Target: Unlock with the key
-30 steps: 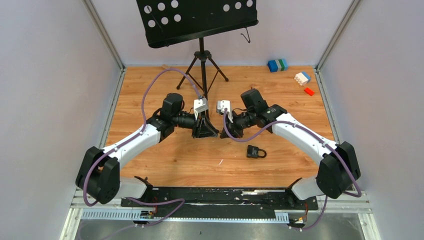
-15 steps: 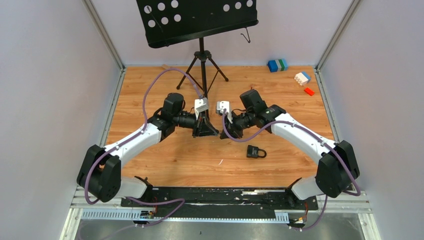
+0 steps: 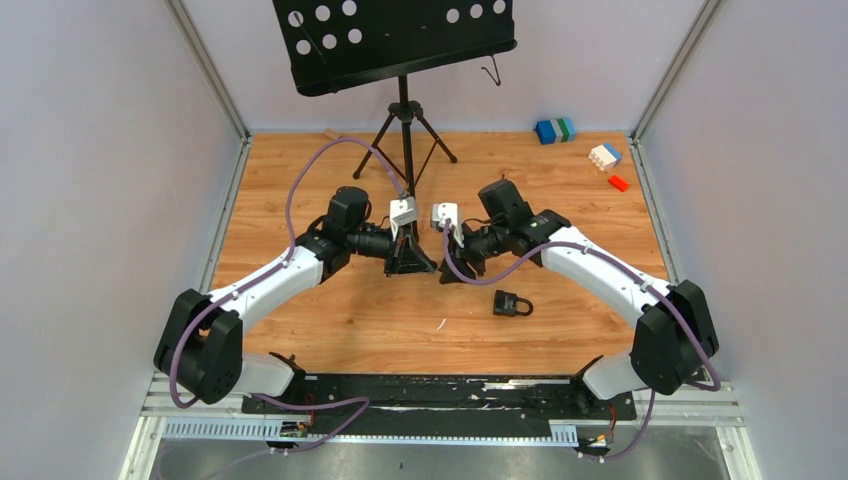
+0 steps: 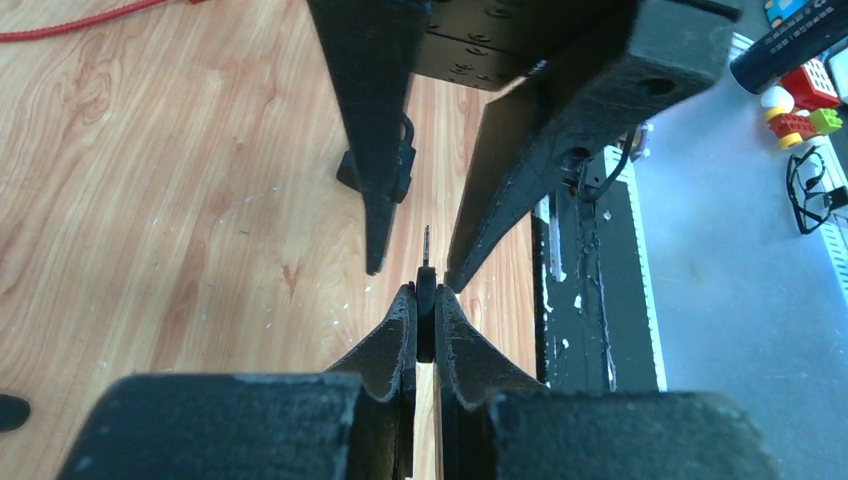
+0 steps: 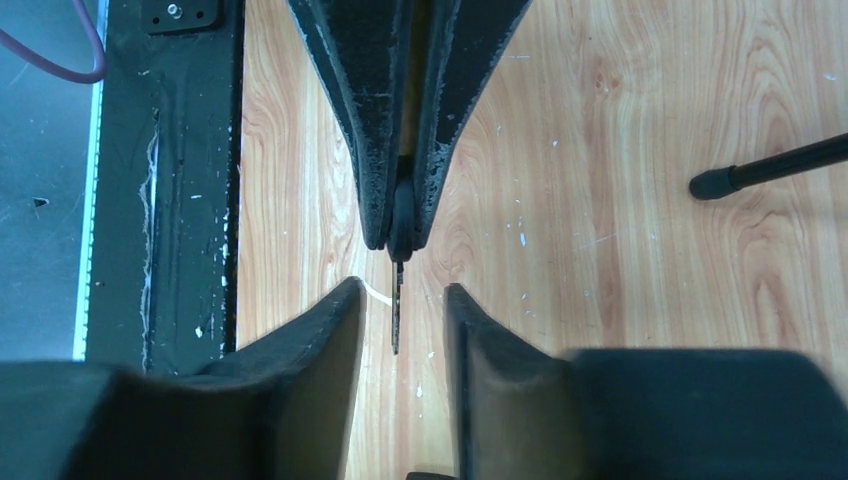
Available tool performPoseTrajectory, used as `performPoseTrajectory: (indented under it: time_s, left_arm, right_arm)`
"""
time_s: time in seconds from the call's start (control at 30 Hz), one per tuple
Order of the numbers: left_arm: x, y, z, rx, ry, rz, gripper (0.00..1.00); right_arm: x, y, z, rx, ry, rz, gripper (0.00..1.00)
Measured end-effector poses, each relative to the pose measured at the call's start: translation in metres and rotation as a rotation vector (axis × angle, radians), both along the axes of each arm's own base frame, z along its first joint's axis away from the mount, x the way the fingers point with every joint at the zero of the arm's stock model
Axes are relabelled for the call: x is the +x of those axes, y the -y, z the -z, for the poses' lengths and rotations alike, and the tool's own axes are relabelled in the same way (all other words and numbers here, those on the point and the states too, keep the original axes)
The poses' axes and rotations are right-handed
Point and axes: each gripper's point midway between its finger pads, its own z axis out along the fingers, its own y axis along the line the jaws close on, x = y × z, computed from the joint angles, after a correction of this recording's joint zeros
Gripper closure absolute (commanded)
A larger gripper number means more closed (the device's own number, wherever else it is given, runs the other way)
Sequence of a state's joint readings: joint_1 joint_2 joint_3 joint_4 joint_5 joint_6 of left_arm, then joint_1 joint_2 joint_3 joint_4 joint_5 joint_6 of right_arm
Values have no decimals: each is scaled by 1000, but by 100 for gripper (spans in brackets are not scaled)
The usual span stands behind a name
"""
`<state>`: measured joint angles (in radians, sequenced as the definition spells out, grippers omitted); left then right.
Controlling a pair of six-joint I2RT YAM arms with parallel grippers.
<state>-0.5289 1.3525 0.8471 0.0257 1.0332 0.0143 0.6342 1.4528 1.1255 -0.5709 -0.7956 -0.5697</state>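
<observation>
Two hands, one key (image 4: 426,322): your left hand (image 4: 424,292) clenches its head, mid-frame; right hand (image 5: 400,300) released. Padlock (image 3: 512,303): lower right, on desk (image 3: 300,190). Risk: thin pinch, key may twist at insertion.

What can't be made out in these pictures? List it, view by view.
- Right wrist: the key shows edge-on, so its teeth cannot be read. Its head is buried between the left fingers.
- Top external: the key is too small to see where the two arms meet. The keyhole of the padlock is also too small.
- Left wrist: the padlock sits mostly behind a right finger.
</observation>
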Motion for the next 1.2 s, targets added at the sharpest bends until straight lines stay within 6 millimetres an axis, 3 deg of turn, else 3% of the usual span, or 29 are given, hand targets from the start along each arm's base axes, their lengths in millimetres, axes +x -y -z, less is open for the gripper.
performPoseTrajectory:
  time_s: [0.1, 0.2, 0.33, 0.5, 0.63, 0.77, 0.9, 1.2]
  left_arm:
    - [-1, -2, 4, 20, -6, -5, 100]
    - [1, -4, 5, 38, -2, -19, 100]
    - [8, -11, 1, 50, 1, -57, 100]
    - [23, -21, -8, 64, 8, -122, 100]
    - [28, -25, -11, 73, 7, -141, 100]
    - [26, -26, -8, 84, 2, -136, 100]
    - [24, -27, -7, 88, -2, -131, 100]
    - [22, -27, -6, 87, 1, -120, 100]
  right_arm:
    - [2, 1, 1, -8, 5, 11, 23]
    - [7, 7, 2, -23, 32, 34, 13]
    - [18, 27, -1, -40, 79, 103, 10]
    - [41, 80, 1, -104, 158, 246, 9]
    - [36, 113, 28, -227, 189, 282, 9]
    - [14, 139, 74, -378, 145, 255, 7]
    - [4, 154, 100, -462, 114, 236, 0]
    - [5, 163, 130, -546, 88, 203, 0]
